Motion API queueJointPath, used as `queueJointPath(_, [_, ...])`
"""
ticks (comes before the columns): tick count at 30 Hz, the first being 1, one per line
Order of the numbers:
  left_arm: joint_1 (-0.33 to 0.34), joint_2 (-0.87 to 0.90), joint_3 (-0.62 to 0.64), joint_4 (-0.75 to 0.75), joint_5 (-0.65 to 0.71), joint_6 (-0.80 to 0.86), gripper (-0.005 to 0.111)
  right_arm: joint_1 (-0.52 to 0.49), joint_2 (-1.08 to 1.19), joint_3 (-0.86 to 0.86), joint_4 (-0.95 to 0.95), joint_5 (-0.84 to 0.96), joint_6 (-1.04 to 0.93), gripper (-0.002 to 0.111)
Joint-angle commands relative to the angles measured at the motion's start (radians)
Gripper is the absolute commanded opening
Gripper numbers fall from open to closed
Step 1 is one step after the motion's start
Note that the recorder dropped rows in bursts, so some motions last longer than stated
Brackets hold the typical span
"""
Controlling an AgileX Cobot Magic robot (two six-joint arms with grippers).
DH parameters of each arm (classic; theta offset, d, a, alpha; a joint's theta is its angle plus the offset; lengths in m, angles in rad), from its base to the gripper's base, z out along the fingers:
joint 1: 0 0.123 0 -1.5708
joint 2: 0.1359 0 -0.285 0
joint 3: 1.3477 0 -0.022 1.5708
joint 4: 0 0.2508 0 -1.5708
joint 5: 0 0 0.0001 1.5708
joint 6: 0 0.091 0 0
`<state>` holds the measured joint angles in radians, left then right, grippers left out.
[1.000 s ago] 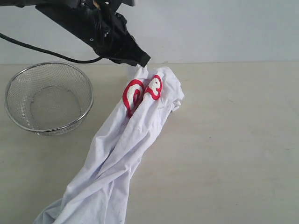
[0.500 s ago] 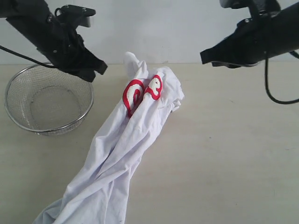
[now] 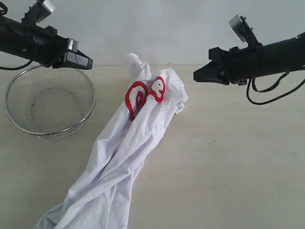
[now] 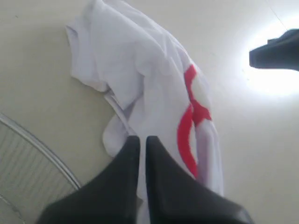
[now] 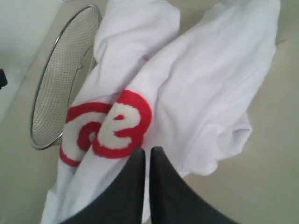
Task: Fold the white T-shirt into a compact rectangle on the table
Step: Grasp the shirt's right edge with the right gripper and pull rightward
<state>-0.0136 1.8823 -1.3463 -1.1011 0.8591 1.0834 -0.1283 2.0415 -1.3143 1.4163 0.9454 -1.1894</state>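
Both grippers: I am holding my left gripper (image 3: 88, 65) and my right gripper (image 3: 196, 77) up above the table (image 3: 238, 162), each one clenched with its jaws pressed together and gripping nothing.
Left gripper: it is hovering at the far left over the far rim of the wire-mesh basket (image 3: 24, 121), pointing right toward the shirt. My left wrist view is showing its closed tips (image 4: 138, 139) in front of the cloth, with no fabric between them.
Right gripper: it is hovering at the far right, pointing left toward the shirt. My right wrist view is showing its closed tips (image 5: 145, 150) just below the lettering, pinching no cloth.
White T-shirt (image 3: 138, 138): it is lying bunched into a long, twisted strip on the table, running from the far centre to the near left, where it is passing out of frame.
Shirt against grippers: its far end is sitting between my two grippers, apart from both and lower than both.
Red lettering (image 3: 143, 95): it is showing face up near the far end, curled among the folds.
Basket against shirt: it is standing left of the shirt, near it but not touching.
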Motion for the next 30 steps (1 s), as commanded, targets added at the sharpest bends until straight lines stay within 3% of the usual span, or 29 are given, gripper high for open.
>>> queueJointPath(1, [-0.01,0.045,-0.003,-0.08,-0.081,0.04,0.004,0.01,0.058,-0.005,0.056,-0.034,-0.036,0.001])
queueJointPath(4, [-0.01,0.094,-0.003,-0.15,-0.081,0.065,0.004,0.042,0.071,-0.005,0.057,-0.097,-0.035,0.013])
queueJointPath(9, [-0.01,0.138,-0.003,-0.195,-0.019,0.104,0.004,0.094,0.073,-0.005,0.057,-0.259,0.025,0.068])
queueJointPath(11, [-0.016,0.138,-0.003,-0.212,-0.018,0.106,0.004,0.12,0.074,-0.005,0.057,-0.331,0.046,0.077])
queueJointPath(16, [-0.073,0.139,-0.014,-0.213,-0.024,0.129,0.004,0.176,0.077,-0.005,0.057,-0.458,0.046,0.073])
queueJointPath(24, [-0.15,0.148,-0.093,-0.211,-0.045,0.088,0.004,0.212,0.087,-0.012,0.088,-0.474,0.061,0.071])
queueJointPath(27, [-0.15,0.148,-0.103,-0.208,-0.038,0.068,0.004,0.222,0.12,-0.045,0.088,-0.455,0.131,0.058])
queueJointPath(30, [-0.15,0.148,-0.103,-0.199,-0.022,0.068,0.004,0.228,0.159,-0.093,0.083,-0.411,0.142,0.031])
